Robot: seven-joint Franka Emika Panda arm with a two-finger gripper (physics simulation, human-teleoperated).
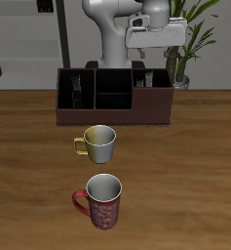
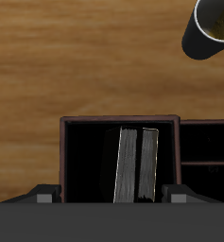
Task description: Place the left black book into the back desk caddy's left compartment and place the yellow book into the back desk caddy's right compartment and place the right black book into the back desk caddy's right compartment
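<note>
The back desk caddy (image 1: 114,109) is a long dark reddish-brown box at the back of the table. My gripper (image 1: 151,57) hangs open just above one end of it. In the wrist view the black-lined end compartment (image 2: 85,161) lies directly below, and two thin books with pale page edges stand side by side inside it, free of my fingers (image 2: 47,196). The same book ends show as pale grey slivers (image 1: 146,78) under the gripper. At the caddy's opposite end a single black book stands upright. The yellow book cannot be told apart.
A yellow-and-white mug (image 1: 97,144) stands in front of the caddy, also seen as a dark-walled mug (image 2: 213,28) from the wrist. A red patterned mug (image 1: 102,201) sits nearer the table's front edge. A potted plant (image 1: 190,39) stands behind the caddy.
</note>
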